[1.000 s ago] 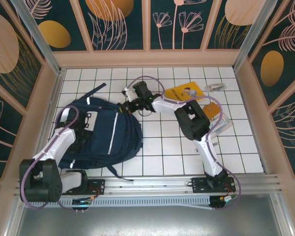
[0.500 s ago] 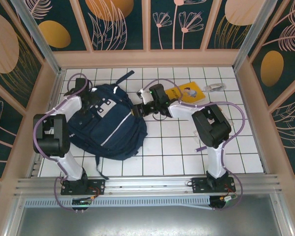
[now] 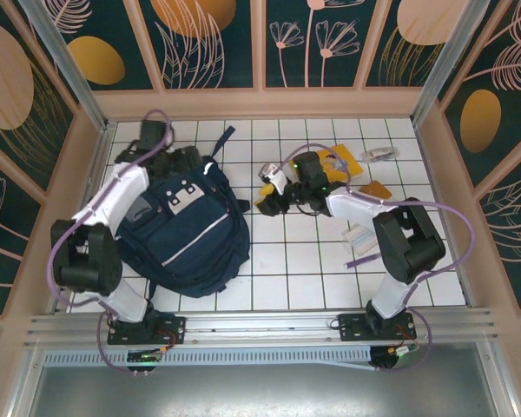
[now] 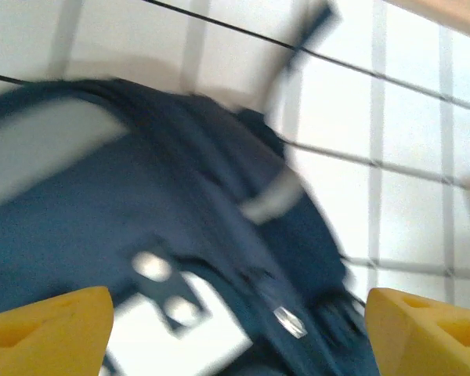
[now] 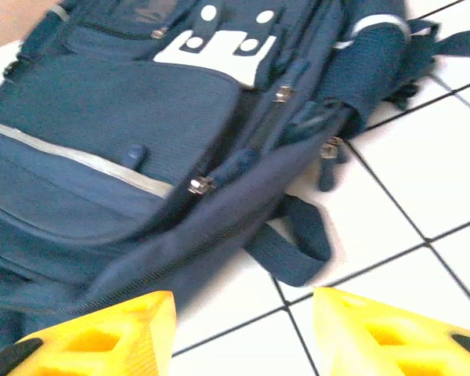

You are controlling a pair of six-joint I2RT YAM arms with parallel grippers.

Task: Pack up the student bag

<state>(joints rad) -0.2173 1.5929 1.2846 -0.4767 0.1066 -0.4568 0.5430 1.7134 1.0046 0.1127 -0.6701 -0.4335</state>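
packing looks barely begun, judging from what lies out. the left gripper (image 4: 236, 330) hangs over the top end of the student bag (image 3: 187, 230), its yellow fingers spread wide with nothing between them. the bag lies flat on the left half of the tabletop (image 3: 313, 278), front pockets up, top end toward the far wall. i cannot tell whether its main zip is open. just to the right of the bag, the right gripper (image 5: 243, 329) sits low over the tiles, facing the bag's zips and side strap, fingers also wide apart and empty, close to the fabric but not touching it. further right, well apart from the bag, a yellow booklet (image 3: 346, 162), a flat orange piece (image 3: 378, 188), a small white pad (image 3: 360, 234) and a purple pen (image 3: 361, 259) lie loose, so loading them is what's left
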